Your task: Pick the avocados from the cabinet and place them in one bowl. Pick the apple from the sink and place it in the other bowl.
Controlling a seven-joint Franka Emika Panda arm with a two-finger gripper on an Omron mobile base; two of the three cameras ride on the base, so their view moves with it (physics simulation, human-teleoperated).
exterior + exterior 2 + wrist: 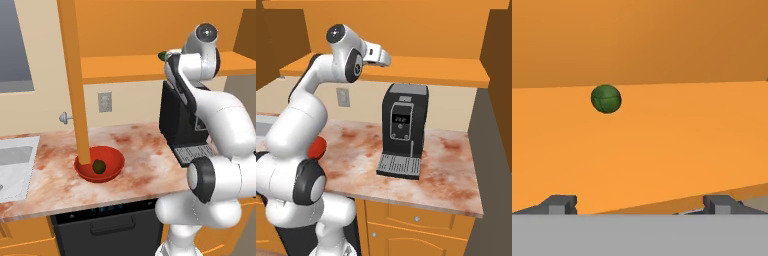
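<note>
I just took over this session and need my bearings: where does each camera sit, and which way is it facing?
Left base view: behind the arm on its left, looking forward and down at the counter, the red bowl holding an olive-brown avocado, and the cabinet; the arm rises lower right.
Right base view: behind the arm on its right, looking at the coffee machine; the arm rises lower left.
Hand view: on the hand, looking along the open fingers at the green avocado on the cabinet shelf.
Both base views share counter, coffee machine and shelf.
</note>
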